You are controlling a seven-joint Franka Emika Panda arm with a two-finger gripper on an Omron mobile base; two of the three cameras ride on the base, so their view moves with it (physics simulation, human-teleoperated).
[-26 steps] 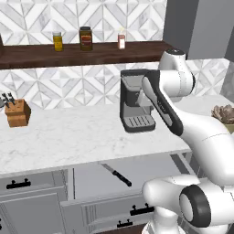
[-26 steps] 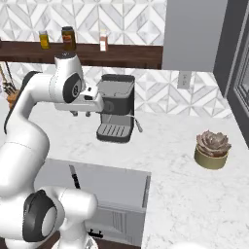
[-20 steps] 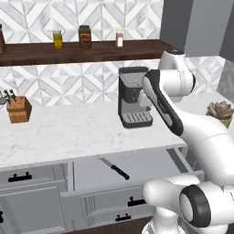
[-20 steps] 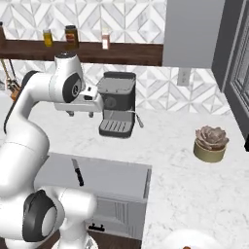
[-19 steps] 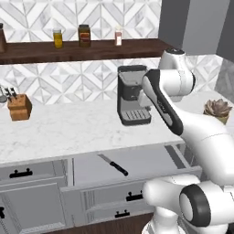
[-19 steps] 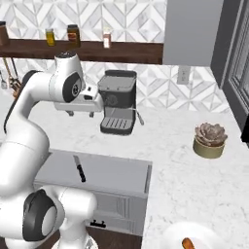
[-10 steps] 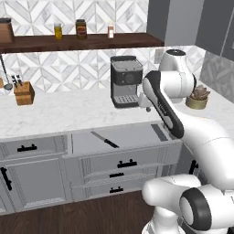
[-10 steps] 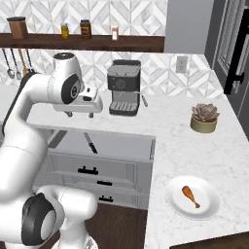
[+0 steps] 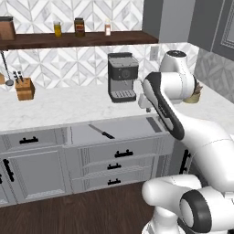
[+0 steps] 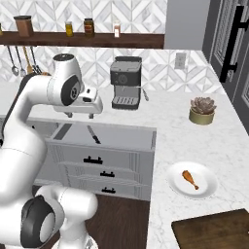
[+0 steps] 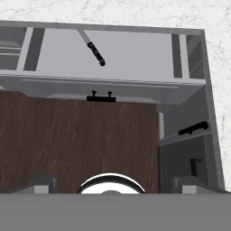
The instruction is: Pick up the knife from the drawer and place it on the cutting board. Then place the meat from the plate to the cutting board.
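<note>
The base has driven back from the wide grey drawer [image 9: 114,135], now fully out. The black-handled silver knife [image 9: 101,131] lies inside, ungrasped. The hand [image 10: 78,115], its fingers widened apart, hangs empty above; descent follows.

White robot arm with dark joints

The arm [image 9: 170,109] is built of glossy white rounded shells, bulbous at the bends, with dark grey to black bands and round caps at the joints; its base [image 10: 58,214] is a fat white drum with a dark ring.
</note>
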